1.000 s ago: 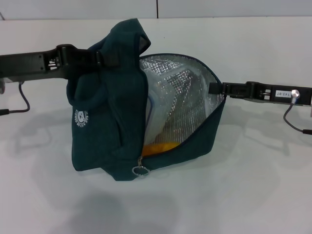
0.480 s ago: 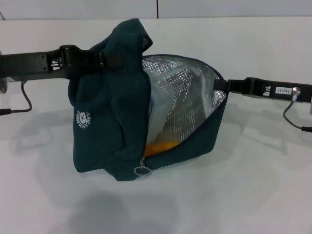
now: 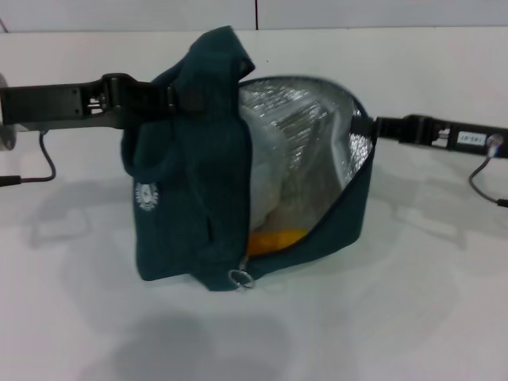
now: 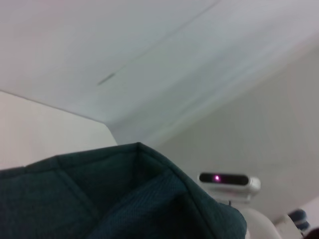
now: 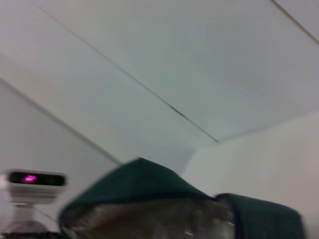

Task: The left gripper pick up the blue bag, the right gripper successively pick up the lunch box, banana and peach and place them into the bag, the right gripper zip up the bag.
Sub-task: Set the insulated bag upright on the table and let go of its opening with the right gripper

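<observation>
the blue bag (image 3: pixel 190 171) stands on the white tabletop (image 3: pixel 413 317), held up between two arms reaching in from either side. the left hand (image 3: pixel 181 97) comes in from the left at the bag's upper part, clamped on the bunched dark fabric near the top, which rises to a peak above it. the right hand (image 3: pixel 363 127) meets the bag's open rim on the right side; its tip is at or just behind the edge, and it is pinched on the rim.

the bag's mouth faces the front and gapes wide, showing the silver lining (image 3: pixel 305 119). inside, the lunch box (image 3: pixel 266 178) stands on edge against the left part of the opening, pale and see-through. below it, at the bottom of the opening, a strip of the banana (image 3: pixel 276 238) shows yellow-orange. the zipper ring (image 3: pixel 242 279) hangs at the low front corner, just above the tabletop. a small white round logo (image 3: pixel 147 196) sits on the bag's left face.

the left wrist view shows the bag's fabric (image 4: pixel 114 199) close up.
</observation>
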